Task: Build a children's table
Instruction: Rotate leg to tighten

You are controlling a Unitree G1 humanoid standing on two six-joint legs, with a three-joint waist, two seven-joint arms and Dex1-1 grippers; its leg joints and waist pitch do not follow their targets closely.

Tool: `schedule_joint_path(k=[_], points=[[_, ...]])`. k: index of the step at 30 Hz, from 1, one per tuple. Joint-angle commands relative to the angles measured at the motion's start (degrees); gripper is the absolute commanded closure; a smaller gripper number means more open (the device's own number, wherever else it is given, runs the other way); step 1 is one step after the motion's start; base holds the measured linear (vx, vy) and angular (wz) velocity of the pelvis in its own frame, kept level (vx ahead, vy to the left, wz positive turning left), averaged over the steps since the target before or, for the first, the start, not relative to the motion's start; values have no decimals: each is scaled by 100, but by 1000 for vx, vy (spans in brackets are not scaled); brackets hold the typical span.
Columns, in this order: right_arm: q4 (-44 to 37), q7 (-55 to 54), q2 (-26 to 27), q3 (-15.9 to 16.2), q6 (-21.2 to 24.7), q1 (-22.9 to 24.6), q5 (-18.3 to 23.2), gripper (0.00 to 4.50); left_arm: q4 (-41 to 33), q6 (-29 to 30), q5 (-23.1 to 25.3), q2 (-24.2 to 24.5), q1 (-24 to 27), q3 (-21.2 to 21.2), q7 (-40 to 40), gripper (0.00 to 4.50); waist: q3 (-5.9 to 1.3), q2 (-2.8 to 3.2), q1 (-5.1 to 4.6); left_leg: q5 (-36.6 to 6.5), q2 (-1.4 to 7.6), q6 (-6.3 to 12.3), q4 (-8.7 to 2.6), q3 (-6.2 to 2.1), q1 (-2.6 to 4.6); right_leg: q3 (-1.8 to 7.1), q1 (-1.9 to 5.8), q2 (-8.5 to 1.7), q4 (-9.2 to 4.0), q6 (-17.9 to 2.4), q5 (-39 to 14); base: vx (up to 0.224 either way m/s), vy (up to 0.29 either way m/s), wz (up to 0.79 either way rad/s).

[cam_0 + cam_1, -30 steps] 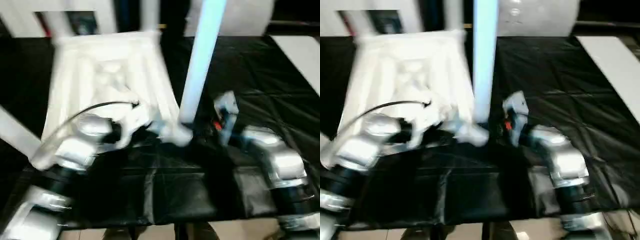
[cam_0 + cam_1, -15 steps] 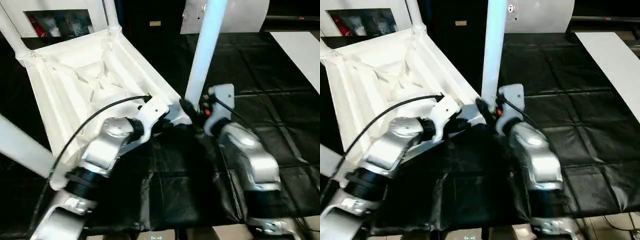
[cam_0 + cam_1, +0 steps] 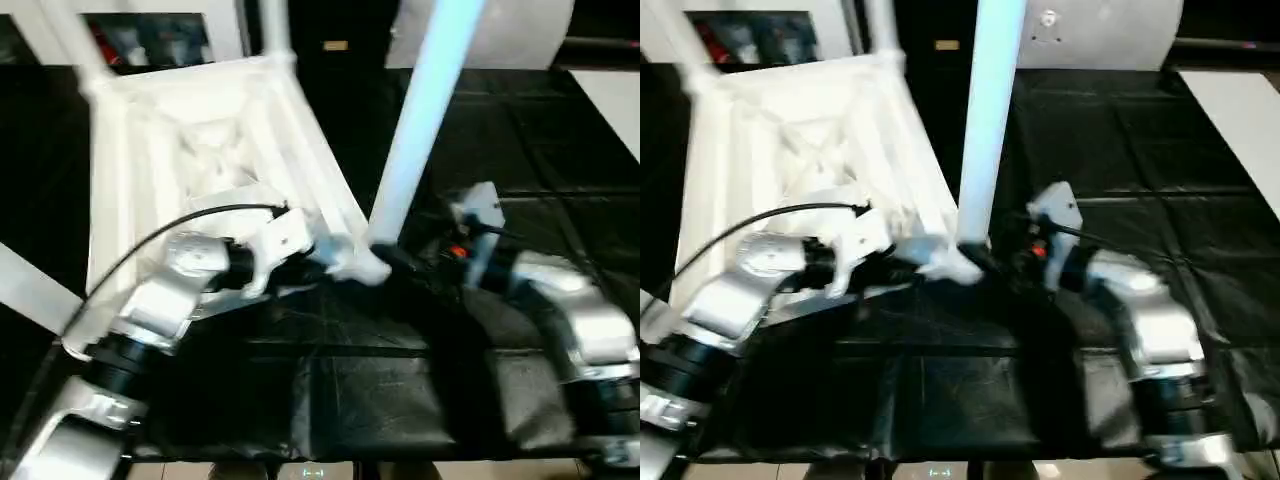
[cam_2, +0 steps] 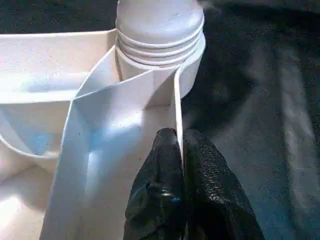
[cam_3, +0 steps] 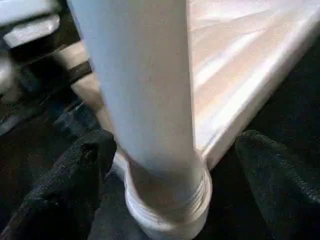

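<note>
lying upside down on the black-covered worktable point(image 3: 520, 130), the children's table point(image 3: 200, 140) shows its x-ribbed underside at 11 o'clock in the head view. left gripper point(image 4: 181, 150) is clenched on the thin side wall of the top, just beside the near corner socket point(image 4: 160, 30). a leg point(image 3: 990, 120) stands upright in that socket. right gripper point(image 5: 165, 165) is spread wide, one finger point(image 5: 75, 180) either side of the leg base, not clamping it.

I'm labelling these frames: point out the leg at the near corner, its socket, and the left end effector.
leg point(image 3: 985, 130), right eye view, mid-shaft.
socket point(image 5: 167, 212), right wrist view, ribbed collar.
left end effector point(image 4: 181, 150), left wrist view, fingertips pinching the tabletop's rim.
</note>
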Motion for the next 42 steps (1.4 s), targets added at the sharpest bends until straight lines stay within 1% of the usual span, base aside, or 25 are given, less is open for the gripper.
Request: schedule_joint_path(k=[1,2,4,5,6,8,9,10,11,14,15,16,22,27,28,30,33,34,35,37,38,39,40,41,42], points=[[64,487,-118,152,-167,-80,79,21,-153,-309,-143,21,-94,-268,-569,450,-450,-13,-26,-897,331,708,-339,-108,129,335,377,-496,-364,-1286,-1503,0,0,0],[87,614,-147,176,-166,-105,112,21,-145,-343,-142,48,-98,-286,-627,450,-451,-46,-21,-865,341,726,-336,-101,123,339,378,-501,-366,-1291,-1500,0,0,0],[155,948,-202,232,-126,-199,220,21,-146,-425,-176,123,-97,-339,-820,450,-456,-25,12,-839,348,749,-331,-101,126,336,377,-508,-357,-1313,-1515,0,0,0],[163,984,-207,239,-105,-213,236,37,-147,-434,-175,132,-98,-348,-840,450,-459,-44,22,-791,353,763,-331,-105,125,333,377,-507,-343,-1326,-1506,0,0,0],[202,1174,-232,282,4,-287,326,37,-144,-487,-167,178,-97,-394,-939,450,-457,-33,33,-775,357,764,-330,-101,129,332,366,-500,-346,-1323,-1527,0,0,0],[238,1256,-245,304,18,-319,355,65,-129,-521,-165,190,-100,-411,-984,450,-455,-43,49,-774,367,753,-333,-100,132,335,360,-509,-345,-1323,-1561,0,0,0],[286,1336,-266,349,26,-355,371,65,-118,-556,-160,199,-100,-423,-1018,450,-463,-44,51,-772,362,742,-330,-100,134,332,362,-505,-343,-1324,-1567,0,0,0],[361,1429,-286,406,8,-398,375,84,-110,-589,-168,207,-100,-434,-1046,450,-472,-69,42,-781,357,730,-328,-99,126,330,376,-510,-343,-1330,-1587,0,0,0],[390,1486,-292,438,22,-416,388,84,-114,-600,-173,210,-98,-439,-1056,450,-465,-57,52,-791,358,724,-326,-98,124,334,371,-516,-351,-1312,-1626,0,0,0],[453,1585,-270,474,13,-454,379,111,-109,-633,-168,209,-92,-429,-1089,450,-473,-72,41,-748,346,719,-324,-100,110,331,383,-512,-347,-1290,-1618,0,0,0],[460,1620,-271,493,29,-458,385,124,-114,-639,-164,211,-82,-429,-1089,450,-482,-112,28,-734,341,722,-322,-96,104,328,393,-511,-350,-1274,-1649,0,0,0],[463,1644,-275,506,43,-460,392,124,-118,-642,-162,214,-76,-430,-1088,450,-479,-95,35,-708,342,726,-320,-100,105,329,387,-513,-345,-1268,-1667,0,0,0],[537,1765,-317,576,69,-500,426,180,-101,-695,-134,248,-47,-436,-1081,450,-505,-102,37,-625,340,761,-306,-92,106,325,387,-503,-336,-1254,-1620,0,0,0],[529,1838,-318,607,143,-504,469,199,-89,-704,-120,249,-39,-435,-1078,450,-517,-101,42,-587,341,772,-301,-90,109,322,388,-500,-332,-1258,-1610,0,0,0],[476,1826,-281,591,236,-486,539,218,-86,-699,-120,248,-37,-431,-1068,450,-520,-104,43,-561,339,783,-298,-88,104,322,391,-495,-324,-1269,-1564,0,0,0],[340,1615,-166,533,369,-430,629,222,-109,-613,-137,205,-24,-376,-940,450,-534,-96,47,-527,342,791,-294,-89,111,321,393,-492,-316,-1288,-1516,0,0,0],[156,934,110,460,363,-315,501,228,-176,-295,-118,89,-33,-262,-571,450,-513,-104,29,-616,340,723,-301,-89,100,325,381,-502,-332,-1248,-1675,0,0,0],[94,590,233,466,344,-270,356,228,-188,-177,-97,-1,-49,-185,-333,450,-505,-85,8,-769,326,580,-306,-103,105,318,376,-510,-366,-1178,-2027,0,0,0],[48,374,309,474,334,-236,259,229,-201,-107,-83,-60,-54,-133,-175,450,-495,-95,-9,-899,318,468,-310,-108,113,315,369,-506,-388,-1089,-2281,0,0,0],[-59,-36,477,477,414,-178,129,231,-274,92,-104,-192,-58,-38,83,450,-481,-101,-39,-997,310,364,-321,-116,114,313,359,-502,-420,-984,-2504,0,0,0],[-245,-737,819,431,582,-97,-24,234,-421,408,-97,-414,-57,86,509,450,-478,-79,-54,-1028,313,332,-320,-129,116,312,358,-514,-418,-969,-2549,0,0,0],[-289,-908,909,413,635,-82,-50,234,-459,488,-92,-469,-57,111,610,450,-475,-104,-106,-998,309,274,-334,-139,72,310,386,-503,-405,-925,-2556,0,0,0],[-454,-1606,1299,352,847,-45,-168,237,-599,809,-32,-741,-62,206,1071,450,-488,-107,-152,-988,294,244,-333,-154,71,299,394,-509,-403,-891,-2590,0,0,0],[-549,-2114,1575,323,976,-29,-276,237,-695,1033,9,-949,-67,269,1398,450,-470,-99,-201,-1005,289,219,-330,-143,77,308,353,-494,-426,-893,-2600,0,0,0],[-589,-2491,1788,277,1079,-31,-334,239,-754,1182,33,-1109,-69,311,1628,450,-465,-102,-234,-1023,283,188,-325,-140,75,310,352,-496,-428,-887,-2640,0,0,0]])
